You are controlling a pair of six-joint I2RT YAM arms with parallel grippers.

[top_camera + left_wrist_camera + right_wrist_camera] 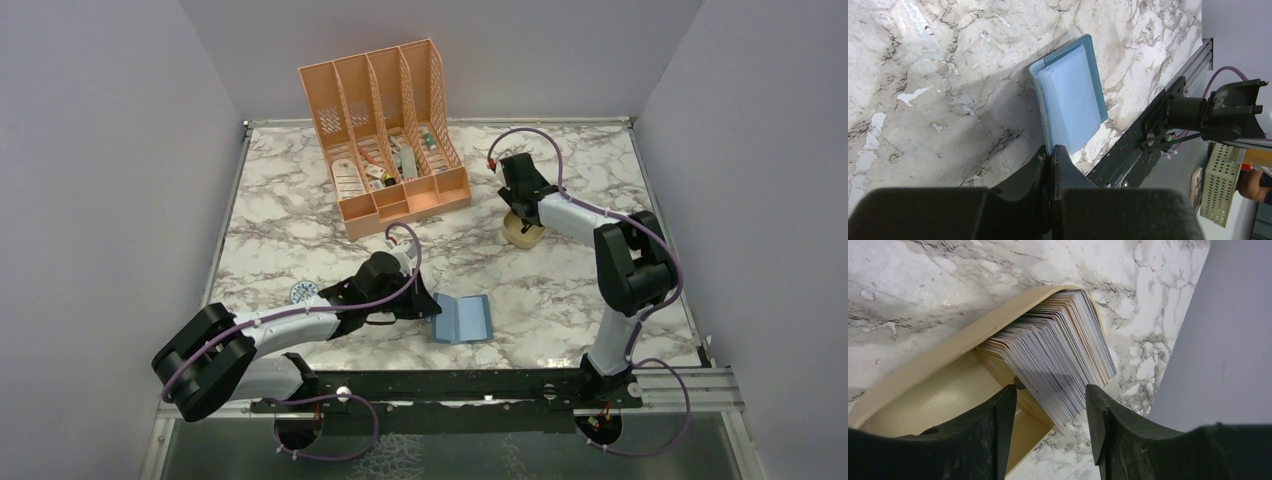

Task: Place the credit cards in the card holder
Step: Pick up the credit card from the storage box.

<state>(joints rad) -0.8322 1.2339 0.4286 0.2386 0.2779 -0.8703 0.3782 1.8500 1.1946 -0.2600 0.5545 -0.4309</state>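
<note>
Left jaws clamped shut on near edge of card holder (pixel 1075 95), lying open on bench (pixel 540 290) at 6 o'clock. Right jaws wide, straddling credit cards (pixel 1058 355) stacked on edge in tan tray (pixel 948 347) at 3 o'clock. Peach organizer (pixel 400 205) at 12.

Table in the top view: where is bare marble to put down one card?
Bare marble lies between the card holder and the tan tray, and between the holder and the right arm. Crowded: the holder's left edge, pinched by the left tool, and the tray under the right tool.
</note>
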